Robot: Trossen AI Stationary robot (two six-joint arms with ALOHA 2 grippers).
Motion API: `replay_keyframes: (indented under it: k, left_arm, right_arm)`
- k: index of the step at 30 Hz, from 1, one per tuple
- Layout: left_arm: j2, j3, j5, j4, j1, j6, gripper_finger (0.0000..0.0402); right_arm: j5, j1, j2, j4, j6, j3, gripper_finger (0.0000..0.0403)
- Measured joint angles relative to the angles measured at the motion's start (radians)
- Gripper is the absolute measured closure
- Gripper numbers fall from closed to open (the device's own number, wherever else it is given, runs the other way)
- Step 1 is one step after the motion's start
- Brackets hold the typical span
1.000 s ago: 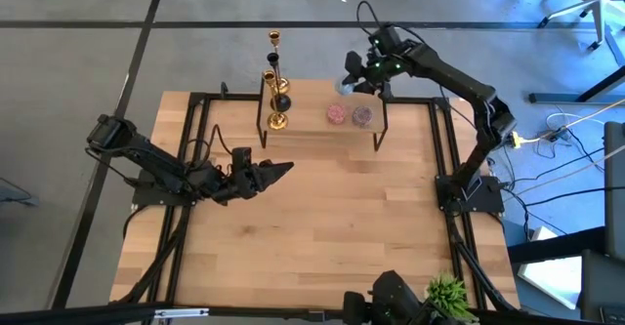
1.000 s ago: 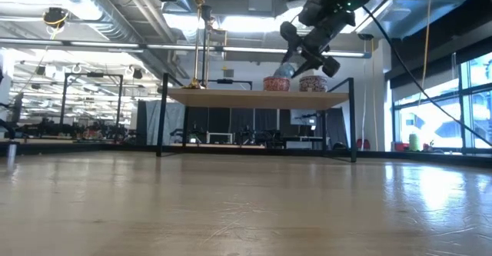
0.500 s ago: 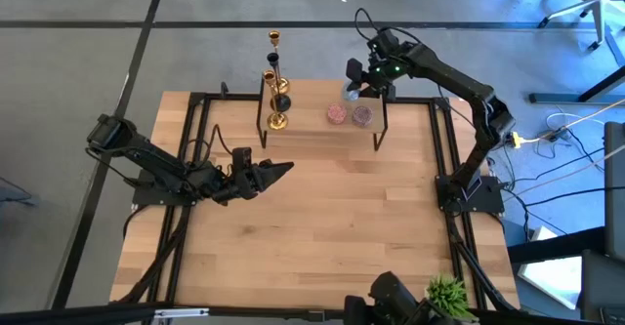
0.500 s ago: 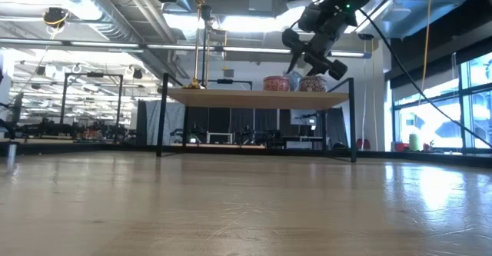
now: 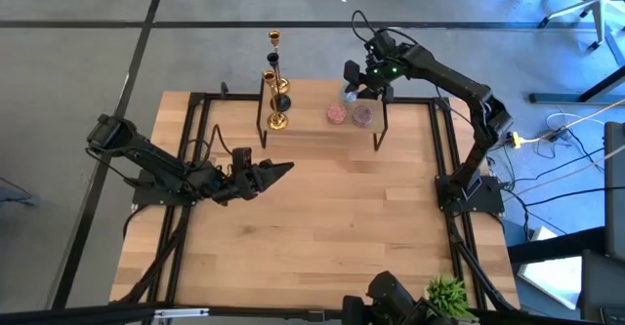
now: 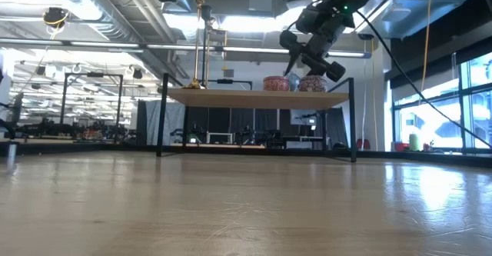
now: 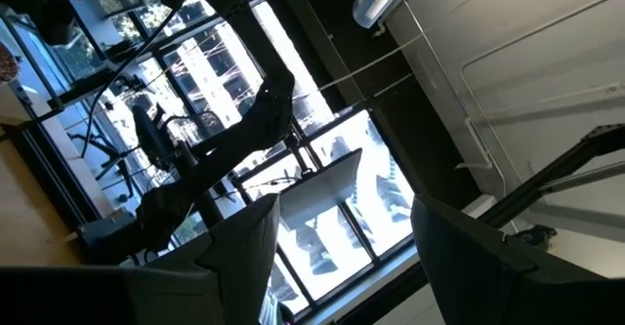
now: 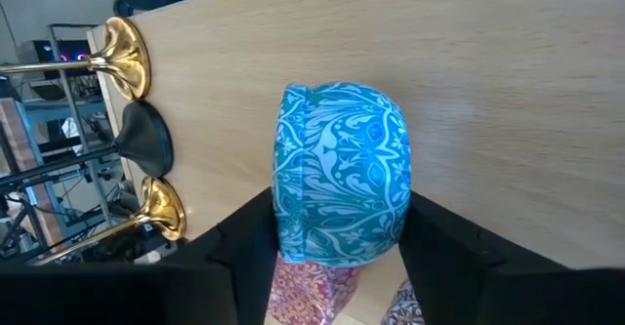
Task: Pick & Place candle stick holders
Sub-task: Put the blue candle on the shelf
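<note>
Two gold candlesticks (image 5: pixel 277 121) (image 5: pixel 274 40) stand by their round bases on the left end of a raised wooden shelf (image 5: pixel 322 138), with a black candlestick (image 5: pixel 281 101) between them. Their bases also show in the right wrist view (image 8: pixel 127 57) (image 8: pixel 161 208). My right gripper (image 5: pixel 350 87) is over the shelf's far right part, starting to open around a blue patterned jar (image 8: pixel 342 169). The jar is down at shelf height in the low view (image 6: pixel 294 81), beside two red patterned jars (image 5: pixel 336 115) (image 5: pixel 362 116). My left gripper (image 5: pixel 278 172) waits open above the table's left middle. My right gripper has the blue jar's two opposite sides (image 8: pixel 293 229) between its two fingers (image 8: pixel 244 257). The fingers slant down from the table's far right. The jar is low over the shelf top; whether it rests on it, I cannot tell.
The shelf stands on thin black legs (image 5: pixel 260 120) at the table's far side. Black frame rails (image 5: pixel 195 149) run along the left and right of the table. A small green plant (image 5: pixel 447 292) is at the near right. Bare wood (image 5: pixel 342 218) lies in the middle.
My right gripper has gone down and a little toward the table's near edge with the blue jar. The jar has come from above the shelf down to shelf height, next to the red jars.
</note>
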Motion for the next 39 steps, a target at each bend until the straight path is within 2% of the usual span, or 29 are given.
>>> replay_keyframes:
  k: [8, 13, 39]
  left_arm:
    - [0.000, 0.000, -0.002, 0.000, -0.011, 0.010, 0.0172]
    - [0.000, 0.000, -0.003, 0.000, -0.011, 0.010, 0.0172]
    - [0.000, 0.000, 0.001, 0.000, -0.022, 0.010, 0.0172]
  right_arm:
    - [0.000, 0.000, 0.000, -0.003, -0.008, 0.000, 0.0165]
    - [0.000, 0.000, 0.000, -0.003, -0.008, 0.000, 0.0149]
    - [0.024, -0.007, -0.002, -0.118, -0.060, 0.000, 0.0146]
